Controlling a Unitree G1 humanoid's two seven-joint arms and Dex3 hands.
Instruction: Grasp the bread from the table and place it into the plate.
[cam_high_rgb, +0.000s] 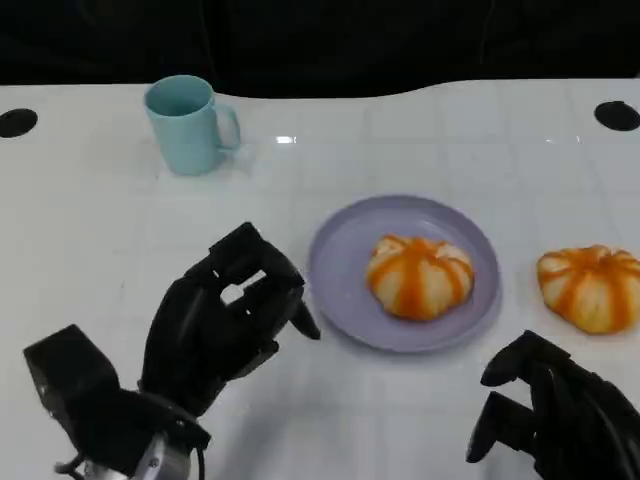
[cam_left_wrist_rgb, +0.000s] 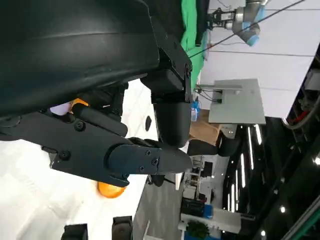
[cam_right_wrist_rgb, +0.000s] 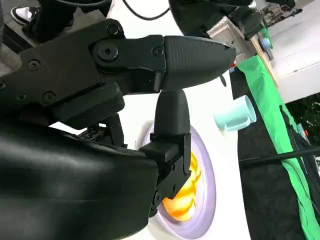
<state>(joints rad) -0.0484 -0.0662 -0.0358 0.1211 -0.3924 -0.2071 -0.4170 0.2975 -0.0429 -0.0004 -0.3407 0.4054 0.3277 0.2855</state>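
One orange-striped bread (cam_high_rgb: 420, 277) lies on the lilac plate (cam_high_rgb: 340, 250) at the table's middle; the right wrist view shows this bread (cam_right_wrist_rgb: 182, 202) on the plate (cam_right_wrist_rgb: 209, 190). A second bread (cam_high_rgb: 592, 287) lies on the table to the right of the plate. My left hand (cam_high_rgb: 225, 320) hovers just left of the plate, fingers loosely bent and apart, holding nothing. Near the front edge, my right hand (cam_high_rgb: 560, 415) sits below the second bread and apart from it, also with nothing in it. An orange bread (cam_left_wrist_rgb: 111, 190) peeks from behind the left hand's fingers (cam_left_wrist_rgb: 145, 157).
A teal cup (cam_high_rgb: 187, 124) stands at the back left, also seen as the cup (cam_right_wrist_rgb: 236, 114) beyond the plate. Two black round holes (cam_high_rgb: 16, 122) (cam_high_rgb: 616, 115) mark the table's far corners. The white table's back edge meets a dark backdrop.
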